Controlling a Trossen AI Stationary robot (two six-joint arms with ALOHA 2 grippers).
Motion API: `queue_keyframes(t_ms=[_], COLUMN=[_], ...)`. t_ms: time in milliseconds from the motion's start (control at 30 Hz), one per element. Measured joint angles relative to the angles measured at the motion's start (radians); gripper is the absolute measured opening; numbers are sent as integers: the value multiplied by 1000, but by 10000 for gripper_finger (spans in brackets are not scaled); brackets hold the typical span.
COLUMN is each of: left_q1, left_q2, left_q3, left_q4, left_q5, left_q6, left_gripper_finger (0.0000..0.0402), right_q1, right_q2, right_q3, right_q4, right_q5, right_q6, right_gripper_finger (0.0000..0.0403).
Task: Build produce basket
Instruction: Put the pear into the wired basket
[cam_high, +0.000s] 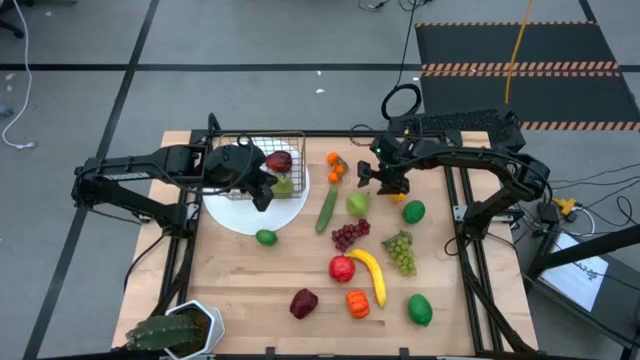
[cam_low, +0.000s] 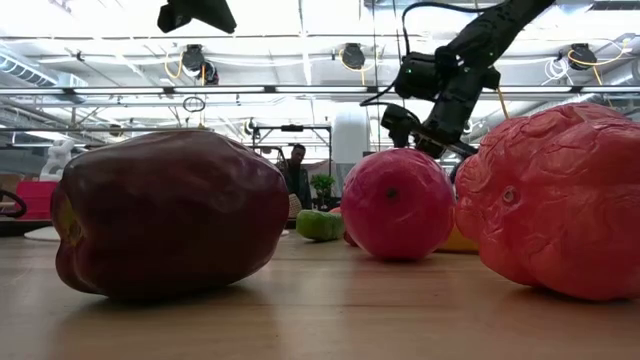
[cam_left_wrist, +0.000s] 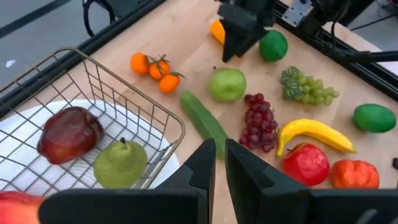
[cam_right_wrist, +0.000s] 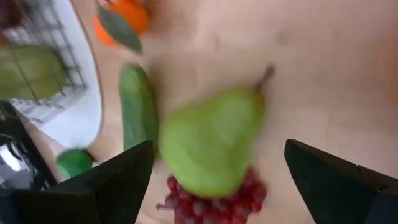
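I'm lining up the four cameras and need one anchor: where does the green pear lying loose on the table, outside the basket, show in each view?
High view: the green pear lies centre, just under the right tool.
Low view: not visible.
Left wrist view: upper middle, right of the cucumber.
Right wrist view: centre, between the open fingers.
Shared landmark: the cucumber beside it.

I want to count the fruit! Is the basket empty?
No. The basket on the white plate holds a dark red apple and a green pear.
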Motion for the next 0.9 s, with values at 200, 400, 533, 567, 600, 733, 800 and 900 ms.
queue_keyframes(t_ms=[200, 400, 533, 567, 600, 733, 800, 900], left_q1=[5, 5, 5, 5, 6, 6, 6, 6], left_q2=[0, 0, 0, 0, 0, 0, 0, 0], left_q3=[0, 0, 0, 0, 0, 0, 0, 0], left_q4=[1, -5, -19, -23, -24, -29, -29, -29], left_q5=[10, -10, -21, -26, -33, -46, -46, -47], left_q6=[26, 80, 107, 110, 109, 81, 63, 59], left_gripper_finger=[35, 35, 35, 35, 35, 35, 35, 35], right_q1=[17, 18, 18, 18, 18, 18, 18, 18], right_q2=[1, 0, 0, 0, 0, 1, 1, 1], right_q3=[-39, -96, -139, -151, -163, -200, -216, -243], right_q4=[42, 86, 179, 198, 206, 214, 216, 238], right_q5=[-8, -19, -25, -21, -19, -20, -20, -19], right_q6=[70, 149, 201, 209, 217, 263, 284, 311], right_gripper_finger=[357, 357, 357, 357, 357, 357, 357, 357])
